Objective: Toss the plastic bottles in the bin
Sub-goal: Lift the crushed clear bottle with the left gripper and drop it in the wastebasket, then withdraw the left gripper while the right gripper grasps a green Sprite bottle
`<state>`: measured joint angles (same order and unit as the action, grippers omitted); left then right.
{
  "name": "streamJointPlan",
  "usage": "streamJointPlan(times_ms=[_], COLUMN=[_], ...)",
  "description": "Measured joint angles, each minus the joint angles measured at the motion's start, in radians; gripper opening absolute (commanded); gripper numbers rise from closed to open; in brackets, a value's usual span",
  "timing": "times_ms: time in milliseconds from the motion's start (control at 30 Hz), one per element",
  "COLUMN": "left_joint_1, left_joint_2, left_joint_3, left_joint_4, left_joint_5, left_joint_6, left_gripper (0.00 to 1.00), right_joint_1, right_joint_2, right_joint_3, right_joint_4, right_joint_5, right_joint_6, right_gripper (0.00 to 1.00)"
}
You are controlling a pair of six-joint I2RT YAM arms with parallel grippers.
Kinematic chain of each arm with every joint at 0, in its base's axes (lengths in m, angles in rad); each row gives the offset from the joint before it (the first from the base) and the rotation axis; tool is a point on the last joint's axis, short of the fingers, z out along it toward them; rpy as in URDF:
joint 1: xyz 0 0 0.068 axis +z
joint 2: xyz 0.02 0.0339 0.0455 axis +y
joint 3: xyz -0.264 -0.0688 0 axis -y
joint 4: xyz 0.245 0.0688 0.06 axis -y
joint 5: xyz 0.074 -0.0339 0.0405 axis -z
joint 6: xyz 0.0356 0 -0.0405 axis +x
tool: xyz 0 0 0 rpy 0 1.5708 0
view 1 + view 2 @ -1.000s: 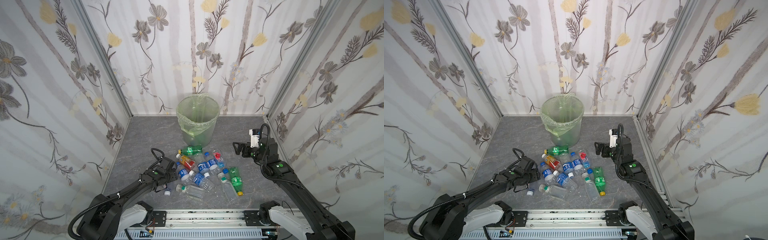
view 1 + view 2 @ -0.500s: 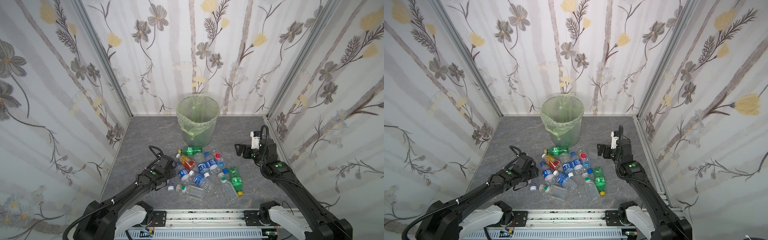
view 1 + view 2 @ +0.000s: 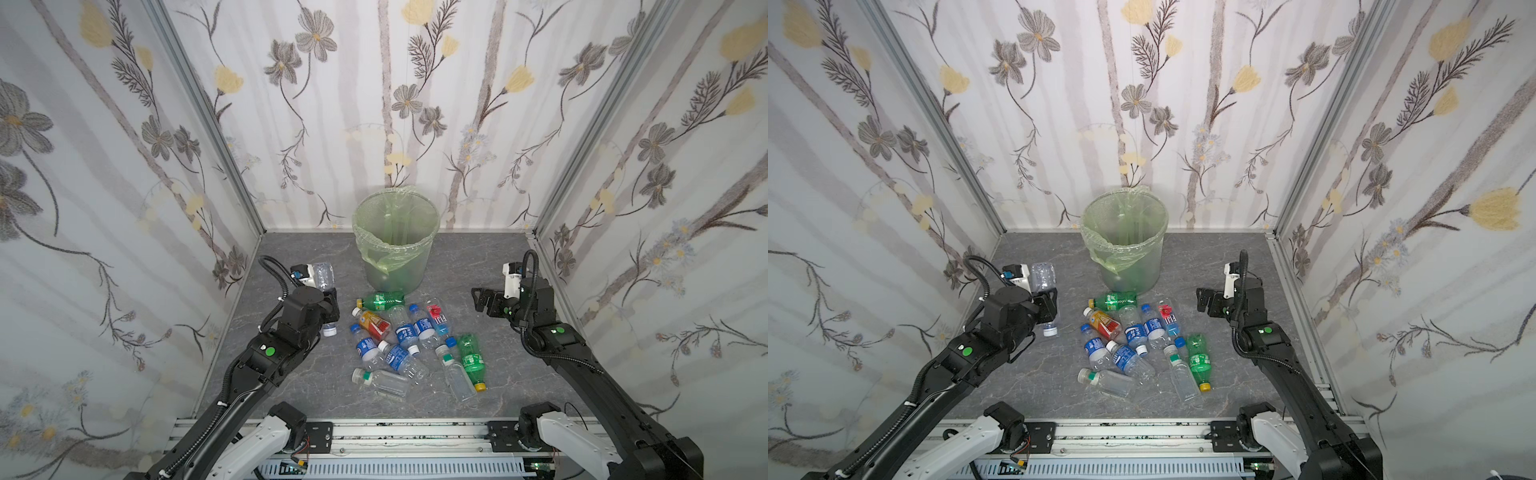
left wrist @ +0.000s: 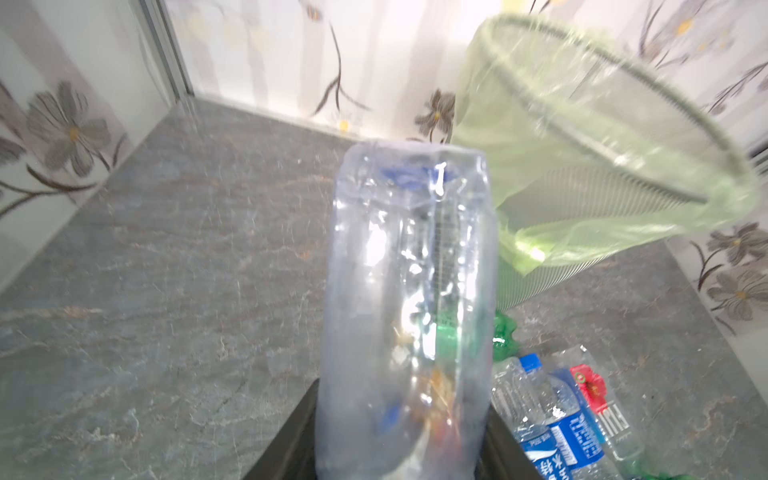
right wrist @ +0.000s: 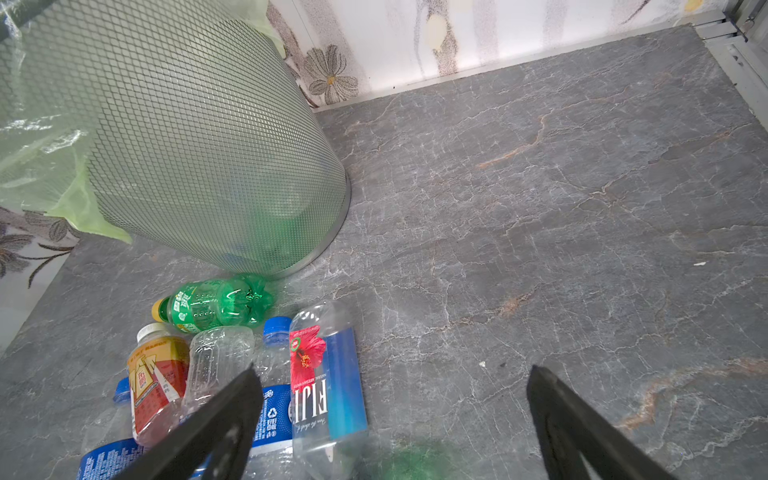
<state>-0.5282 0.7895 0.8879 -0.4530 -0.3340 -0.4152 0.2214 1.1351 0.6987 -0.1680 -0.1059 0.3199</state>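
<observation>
Jaws of the left gripper (image 3: 328, 305) (image 3: 1048, 305) are clamped on a clear bottle (image 3: 323, 277) (image 4: 409, 291). A second ago they were half apart, low beside the pile, with this bottle lying flat on the worktop (image 3: 490, 249) at their tips. Now they are closed on it, and gripper and bottle have shifted away from the robot base toward the bin. The white cap end sticks out on the near side of the jaws and the base end pokes past them on the far side. The left wrist view is blurred.

The bin (image 3: 399, 270) (image 3: 1133, 270) (image 4: 602, 104) stands ahead of the left jaws and off to their right, well apart from the held bottle. It has not moved.

Jaws of the right gripper (image 3: 478, 297) (image 5: 390, 374) are wide apart and empty, hovering about where they were a second ago.

The rest of the plastic bottles (image 3: 402, 332) lie in a heap on the worktop between the two grippers, unchanged. The right wrist view shows a Fiji-labelled bottle (image 5: 328, 390) just by one right jaw tip, and a green bottle (image 5: 212, 305) beyond it beside the bin base.
</observation>
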Motion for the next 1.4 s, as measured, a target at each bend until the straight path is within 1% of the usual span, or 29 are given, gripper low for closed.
streamJointPlan(times_ms=[100,233,300,367,433,467,500,533,567,600,667,700,767,833,933,1200,1400], left_joint_1=[0.0,0.0,0.0,0.001,0.001,0.001,0.001,0.002,0.002,0.002,0.002,0.003,0.003,0.003,0.006,0.046,0.084], left_joint_2=[-0.039,-0.071,-0.064,-0.022,0.057,0.119,0.19,0.258,0.347,0.461,0.658,0.739,0.824,0.837,0.785,0.559,0.368], left_joint_3=[0.072,0.154,0.191,0.232,0.289,0.33,0.377,0.425,0.488,0.579,0.747,0.813,0.874,0.879,0.823,0.547,0.327], left_joint_4=[0.0,0.011,0.034,0.065,0.099,0.129,0.163,0.19,0.222,0.237,0.289,0.281,0.249,0.236,0.245,0.24,0.235], left_joint_5=[-0.029,-0.027,-0.017,0.009,0.05,0.071,0.1,0.126,0.158,0.188,0.242,0.263,0.286,0.291,0.291,0.264,0.258], left_joint_6=[0.027,0.054,0.076,0.09,0.109,0.127,0.13,0.132,0.14,0.153,0.154,0.149,0.156,0.153,0.153,0.122,0.101], left_gripper=[0.47,0.48,0.49,0.5,0.51,0.51,0.56,0.68,0.86,0.99,1.0,1.0,1.0,1.0,1.0,1.0,1.0], right_joint_1=[0.0,0.0,0.0,0.0,0.0,0.0,0.0,0.0,0.0,0.0,0.0,0.0,0.001,0.002,0.002,0.002,0.002], right_joint_2=[0.001,0.01,0.018,0.024,0.029,0.031,0.032,0.032,0.035,0.04,0.049,0.055,0.055,0.049,0.034,0.051,0.102], right_joint_3=[0.004,0.008,0.008,0.008,0.008,0.01,0.01,0.01,0.01,0.01,0.014,0.019,0.026,0.03,0.033,0.103,0.137], right_joint_4=[0.001,0.001,0.002,0.002,0.007,0.008,0.011,0.016,0.026,0.037,0.042,0.042,0.039,0.034,0.005,-0.094,-0.213], right_joint_5=[0.0,0.0,-0.001,-0.005,-0.019,-0.018,-0.021,-0.025,-0.029,-0.032,-0.048,-0.056,-0.069,-0.072,-0.071,-0.072,-0.077], right_joint_6=[-0.007,-0.008,-0.008,-0.008,-0.008,-0.008,-0.008,-0.007,-0.007,-0.006,0.003,0.009,0.012,0.012,0.011,-0.008,-0.019], right_gripper=[1.0,1.0,1.0,1.0,1.0,1.0,1.0,1.0,1.0,0.99,0.99,0.99,0.99,0.99,0.99,0.99,0.95])
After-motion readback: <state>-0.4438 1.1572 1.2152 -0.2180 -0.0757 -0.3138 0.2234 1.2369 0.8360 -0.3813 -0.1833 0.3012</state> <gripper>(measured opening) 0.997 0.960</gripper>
